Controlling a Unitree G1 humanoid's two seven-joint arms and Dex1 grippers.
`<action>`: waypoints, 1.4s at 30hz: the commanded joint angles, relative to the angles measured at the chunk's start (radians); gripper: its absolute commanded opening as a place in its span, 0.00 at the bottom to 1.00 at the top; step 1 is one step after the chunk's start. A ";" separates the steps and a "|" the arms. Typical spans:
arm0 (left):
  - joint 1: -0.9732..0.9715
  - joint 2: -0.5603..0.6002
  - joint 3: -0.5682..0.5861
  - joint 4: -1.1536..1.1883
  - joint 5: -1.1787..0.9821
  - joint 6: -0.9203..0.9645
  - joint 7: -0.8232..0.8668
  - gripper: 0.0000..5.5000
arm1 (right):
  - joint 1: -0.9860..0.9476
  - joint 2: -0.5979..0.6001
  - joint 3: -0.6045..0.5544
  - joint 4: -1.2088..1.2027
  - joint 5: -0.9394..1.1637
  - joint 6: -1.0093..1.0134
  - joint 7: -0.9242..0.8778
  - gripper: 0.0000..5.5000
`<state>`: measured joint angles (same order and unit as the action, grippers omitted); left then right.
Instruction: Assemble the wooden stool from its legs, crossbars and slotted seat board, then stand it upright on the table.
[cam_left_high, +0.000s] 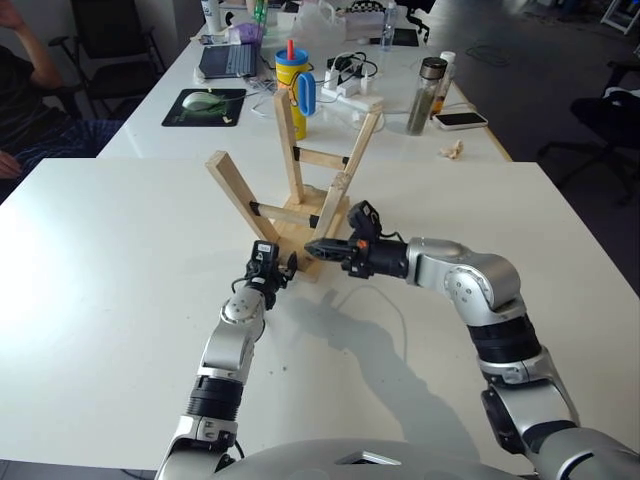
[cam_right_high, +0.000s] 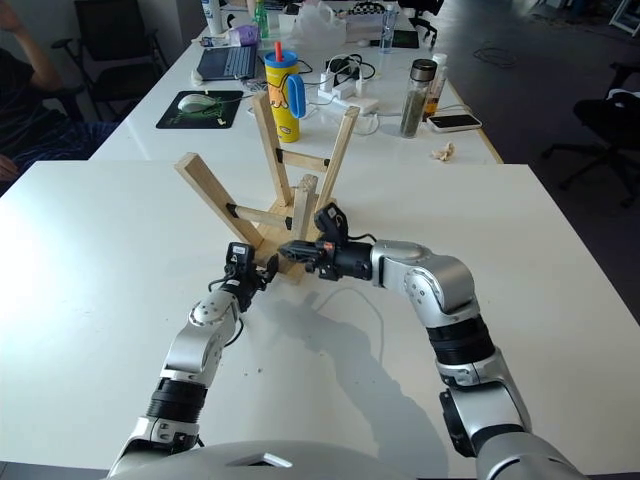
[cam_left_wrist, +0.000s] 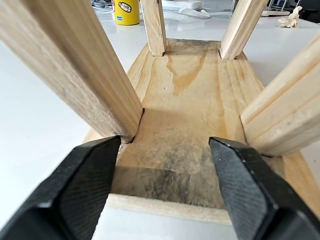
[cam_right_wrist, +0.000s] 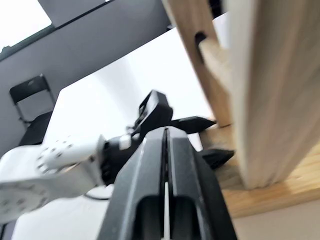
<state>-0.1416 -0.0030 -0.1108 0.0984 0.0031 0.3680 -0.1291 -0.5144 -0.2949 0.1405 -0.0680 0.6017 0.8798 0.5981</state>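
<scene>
Wooden stool (cam_left_high: 290, 145) upturned, beside left hand (cam_left_high: 286, 266)

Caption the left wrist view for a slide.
Open left gripper at the edge of the inverted seat board.

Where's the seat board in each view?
Left eye: board at centre.
Right eye: board left of centre.
Left wrist: board between the fingers of the left gripper.
Right wrist: board beneath the near leg.
Landmark: the left gripper at the board's near end, in all four.
</scene>
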 joint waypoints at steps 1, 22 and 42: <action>0.085 -0.004 -0.046 0.016 -0.008 0.136 -0.026 0.60 | -0.025 0.007 -0.040 0.054 -0.057 -0.038 -0.061 0.00; 0.150 0.051 0.273 -0.631 -0.020 0.180 0.172 0.38 | 0.286 0.114 -0.183 -0.240 -0.329 -0.289 -0.515 0.00; -0.088 0.200 0.060 -0.465 -0.061 0.240 -0.038 0.00 | 0.170 0.127 0.100 -0.202 -0.330 -0.173 -0.328 0.00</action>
<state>-0.2377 0.1881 0.0121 -0.3656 -0.0510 0.5906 -0.1201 -0.3570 -0.1130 0.1521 -0.2836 0.2325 0.6732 0.1138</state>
